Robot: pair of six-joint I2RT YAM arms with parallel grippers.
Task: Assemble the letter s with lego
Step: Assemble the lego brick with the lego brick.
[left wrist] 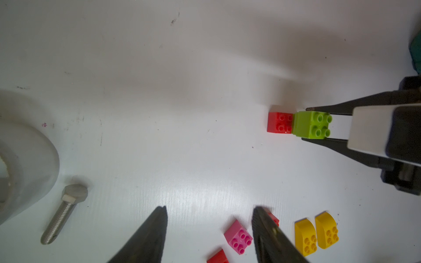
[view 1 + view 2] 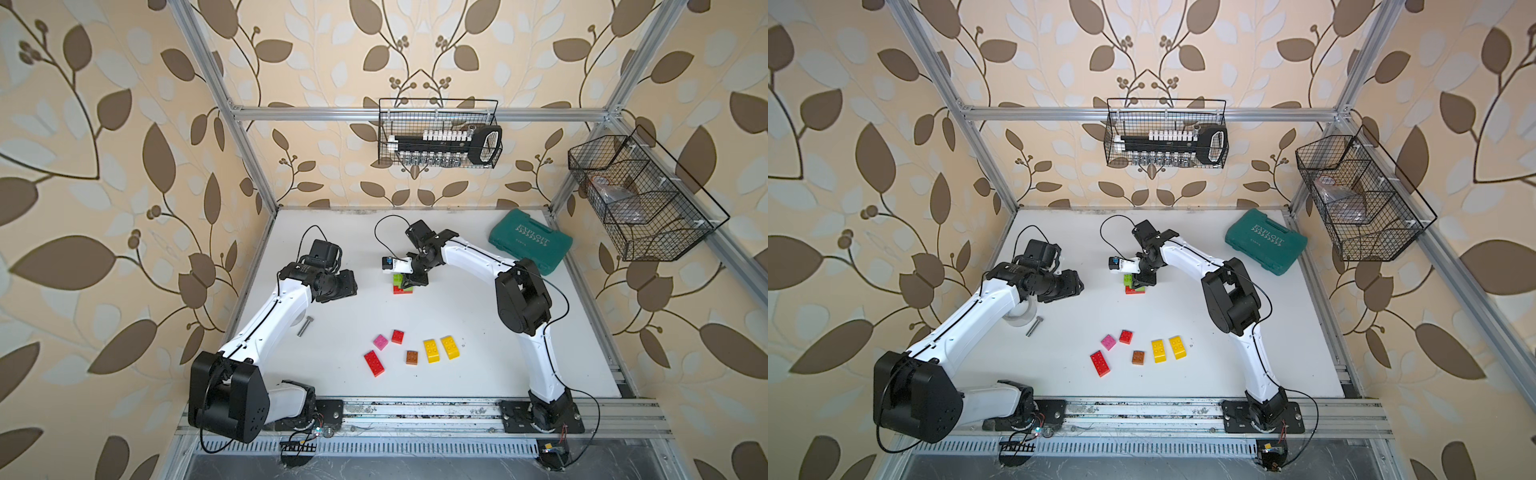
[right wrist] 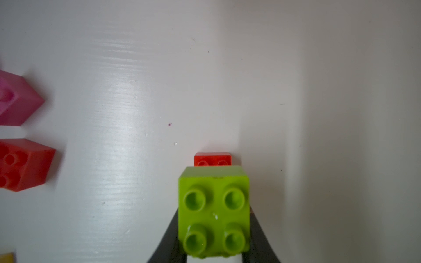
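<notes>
right arm (image 2: 478, 253) stretched inward, right pincer (image 1: 304, 124) gripping lime brick (image 3: 214, 211), left pincer (image 1: 210, 208) parted, empty

Your right gripper (image 1: 305, 124) sits mid-counter (image 2: 332, 374), clamped on the upper brick (image 3: 214, 211), which covers one end of the lower brick (image 3: 213, 159). Left of that stack hangs your left gripper (image 1: 209, 209), its jaws apart around nothing. Toward the arm bases lie three square bricks (image 2: 397, 336), with a lone oblong brick (image 2: 374, 363) at their front left and a pair of oblong bricks (image 2: 432, 351) at their right. The bolt (image 2: 304, 326) lies just beside the tape roll (image 1: 29, 159) under your left arm. The case (image 2: 530, 242) sits back right, and two wire baskets (image 2: 440, 133) hang behind and to the right.
</notes>
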